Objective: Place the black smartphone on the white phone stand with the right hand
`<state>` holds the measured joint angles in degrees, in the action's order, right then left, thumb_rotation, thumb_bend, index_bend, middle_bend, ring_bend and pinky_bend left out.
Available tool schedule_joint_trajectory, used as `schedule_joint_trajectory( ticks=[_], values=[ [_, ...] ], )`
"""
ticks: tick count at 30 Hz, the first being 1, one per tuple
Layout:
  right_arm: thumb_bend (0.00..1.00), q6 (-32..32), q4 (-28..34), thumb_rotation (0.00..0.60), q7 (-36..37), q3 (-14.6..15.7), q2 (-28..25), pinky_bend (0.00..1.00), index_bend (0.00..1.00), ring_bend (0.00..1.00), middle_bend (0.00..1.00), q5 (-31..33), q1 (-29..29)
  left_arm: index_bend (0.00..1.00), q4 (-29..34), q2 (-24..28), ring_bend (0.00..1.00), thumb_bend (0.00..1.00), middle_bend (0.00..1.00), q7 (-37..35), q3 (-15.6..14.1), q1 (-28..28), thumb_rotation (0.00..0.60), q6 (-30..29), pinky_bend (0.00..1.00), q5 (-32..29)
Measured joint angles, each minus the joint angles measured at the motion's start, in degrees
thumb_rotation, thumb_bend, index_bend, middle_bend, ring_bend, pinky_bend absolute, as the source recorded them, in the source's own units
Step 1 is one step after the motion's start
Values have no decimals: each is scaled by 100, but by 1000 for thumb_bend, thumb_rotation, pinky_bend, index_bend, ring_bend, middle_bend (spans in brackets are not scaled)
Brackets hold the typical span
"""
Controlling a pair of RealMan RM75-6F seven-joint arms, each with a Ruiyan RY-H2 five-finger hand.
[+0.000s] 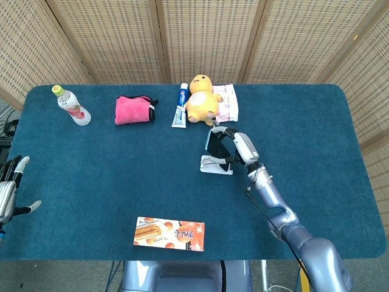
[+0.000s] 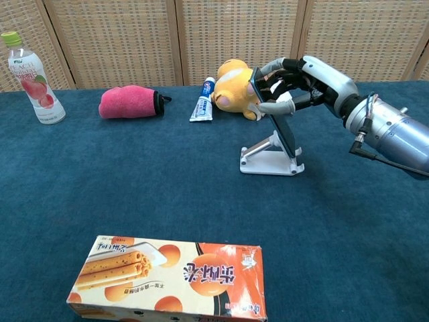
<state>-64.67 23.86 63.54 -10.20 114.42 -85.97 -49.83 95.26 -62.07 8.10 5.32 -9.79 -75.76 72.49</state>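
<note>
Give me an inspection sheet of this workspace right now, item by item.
Surface: blue felt-covered table.
Job's things: black smartphone leaning on white phone stand.
Clutter: peach drink bottle, pink pouch, toothpaste tube, yellow plush toy, pink packet, orange biscuit box.
Hands: right hand grips the smartphone; left hand open at the table edge.
Cables: thin black cable along right arm.
Surroundings: wicker screen panels.
</note>
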Motion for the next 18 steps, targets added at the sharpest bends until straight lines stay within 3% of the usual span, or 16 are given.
schedule_joint_trajectory(
  ticks=[18],
  values=[
    [646,-29,-695,600,-65,210,379,240,439,481,543,-30,141,0,-8,-17,0,0,0,27,-7,-18,600,15,0,-29]
  ],
)
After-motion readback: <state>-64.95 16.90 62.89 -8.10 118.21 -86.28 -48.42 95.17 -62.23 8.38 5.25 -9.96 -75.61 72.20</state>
